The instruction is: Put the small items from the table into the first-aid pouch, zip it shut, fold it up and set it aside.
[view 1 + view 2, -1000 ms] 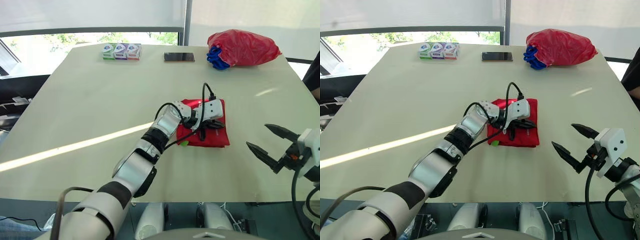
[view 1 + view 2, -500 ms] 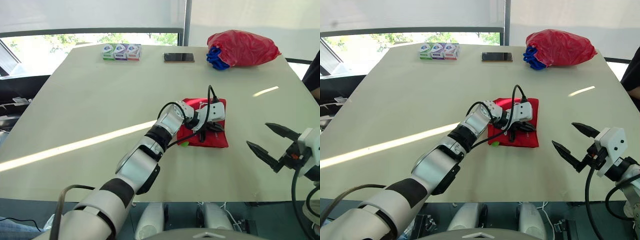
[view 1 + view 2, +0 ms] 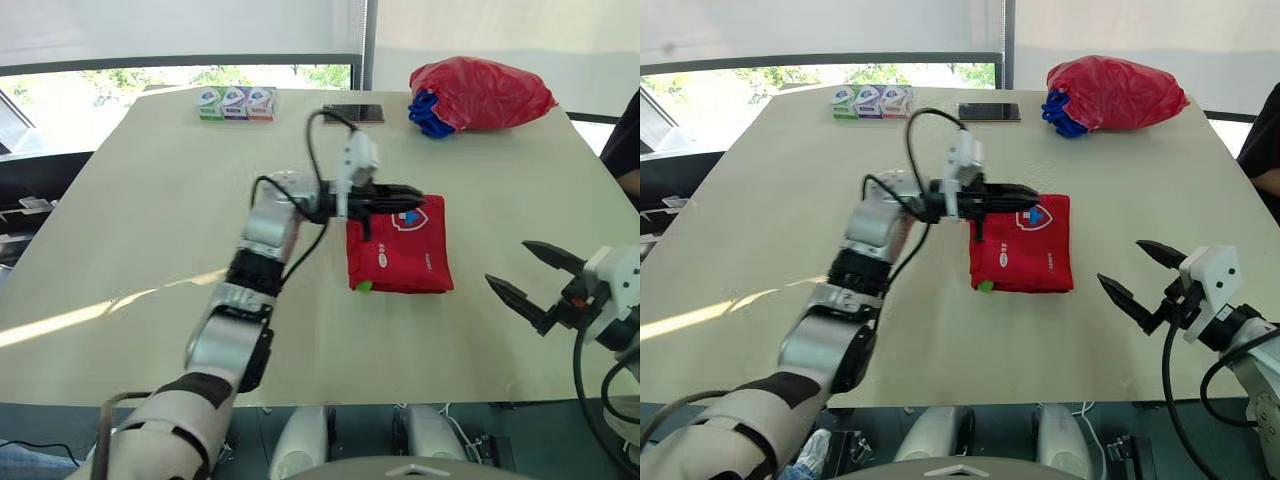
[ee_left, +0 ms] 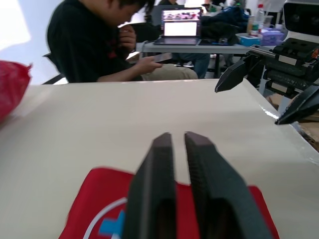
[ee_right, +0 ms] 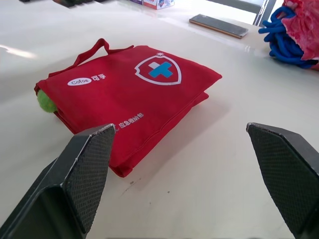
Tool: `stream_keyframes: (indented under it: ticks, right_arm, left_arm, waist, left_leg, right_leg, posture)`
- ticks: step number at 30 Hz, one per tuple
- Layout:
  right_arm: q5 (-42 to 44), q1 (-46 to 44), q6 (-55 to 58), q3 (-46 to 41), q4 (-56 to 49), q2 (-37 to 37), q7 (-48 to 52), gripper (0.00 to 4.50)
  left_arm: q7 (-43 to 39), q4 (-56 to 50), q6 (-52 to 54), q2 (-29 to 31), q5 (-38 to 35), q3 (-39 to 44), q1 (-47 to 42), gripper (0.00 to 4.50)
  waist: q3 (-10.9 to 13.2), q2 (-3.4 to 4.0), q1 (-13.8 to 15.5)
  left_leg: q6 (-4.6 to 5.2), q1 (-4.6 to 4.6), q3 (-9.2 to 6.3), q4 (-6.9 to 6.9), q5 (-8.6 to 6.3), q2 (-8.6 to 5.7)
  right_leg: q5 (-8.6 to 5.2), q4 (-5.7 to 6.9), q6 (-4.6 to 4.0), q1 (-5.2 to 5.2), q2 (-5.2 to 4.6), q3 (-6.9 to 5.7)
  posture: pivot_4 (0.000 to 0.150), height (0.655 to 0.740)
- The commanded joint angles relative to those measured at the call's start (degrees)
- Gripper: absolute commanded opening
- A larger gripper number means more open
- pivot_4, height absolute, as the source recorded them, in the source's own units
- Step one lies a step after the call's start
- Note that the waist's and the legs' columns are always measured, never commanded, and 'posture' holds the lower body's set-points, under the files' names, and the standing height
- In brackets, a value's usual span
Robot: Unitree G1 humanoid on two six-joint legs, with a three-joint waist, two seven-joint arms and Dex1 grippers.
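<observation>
Red pouch folded on my bench, green bit at its seven o'clock; left fingers together, right fingers apart.

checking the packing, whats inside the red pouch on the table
The red pouch lies folded, its contents covered. A small green thing pokes out at one corner; the rest of it is hidden.

table w/ folded red pouch mid; far edge: 3 boxes, phone, red bag.
</observation>
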Motion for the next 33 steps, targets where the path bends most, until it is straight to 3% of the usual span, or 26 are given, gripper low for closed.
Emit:
stream_keyframes:
  ticks: [1,5,6,8,15,23,33]
  right_arm:
    - [0.1,-2.6,0.5,1.5,0.6,-1.0,-0.1,4.50]
    - [-3.1,-9.8,0.5,5.6,6.1,-1.3,-1.0,4.50]
    - [-3.7,-12.0,0.4,6.5,7.8,-1.2,-1.2,4.26]
    - [-4.9,-17.6,0.9,9.2,11.9,-0.5,-1.7,3.56]
    - [-10.3,-33.8,-1.2,17.7,27.8,6.8,-3.9,0.08]
    - [-17.9,-42.9,-2.0,23.0,43.3,12.9,-8.2,0.03]
    - [-21.4,-40.2,-0.5,27.4,43.8,16.4,-7.9,0.03]
  left_arm:
    - [-5.7,-7.5,3.4,7.7,-4.8,3.3,2.1,2.15]
    - [-12.8,-13.8,9.5,19.2,-10.5,6.2,6.7,4.24]
    - [-13.9,-15.2,10.8,21.4,-11.7,6.7,7.8,4.45]
    - [-15.1,-17.5,10.9,25.0,-12.5,7.2,10.2,4.50]
    - [-10.6,-24.2,15.0,27.5,-17.4,9.3,12.5,4.50]
    - [-6.6,-26.9,16.4,28.2,-18.5,9.2,12.5,4.50]
    - [-4.3,-26.2,15.8,27.0,-18.9,8.4,11.4,4.50]
  waist:
    - [0.0,0.01,-0.1]
    - [0.0,0.04,-0.9]
    - [0.1,0.07,-1.1]
    - [0.1,0.12,-0.8]
    - [0.2,-0.06,-0.6]
    - [0.3,-0.01,-1.0]
    - [0.2,-0.04,-1.3]
  left_leg:
    - [0.00,0.00,0.00,0.00,0.00,-0.01]
    - [-0.01,0.02,0.01,0.00,0.01,0.05]
    - [-0.01,0.02,0.03,0.00,0.01,0.05]
    - [-0.01,0.05,0.05,0.00,0.01,0.07]
    - [-0.08,0.01,0.01,0.02,0.05,0.04]
    - [-0.25,0.01,0.06,-0.02,0.14,0.02]
    - [-0.26,0.05,0.11,-0.04,0.15,0.03]
  right_leg:
    - [0.00,0.00,0.00,0.00,0.00,0.00]
    - [0.00,0.00,0.00,0.00,0.00,0.00]
    - [0.00,0.00,0.00,0.00,0.00,0.01]
    - [0.00,0.01,0.00,-0.01,0.00,0.04]
    - [0.00,0.00,-0.01,0.00,-0.03,-0.01]
    - [0.00,0.05,-0.01,-0.06,-0.01,0.03]
    - [0.00,0.09,-0.02,-0.09,0.06,0.08]
  posture:
    - [0.150,0.7400]
    - [0.150,0.7400]
    - [0.150,0.7400]
    - [0.150,0.7400]
    - [0.150,0.7400]
    - [0.150,0.7400]
    - [0.150,0.7400]
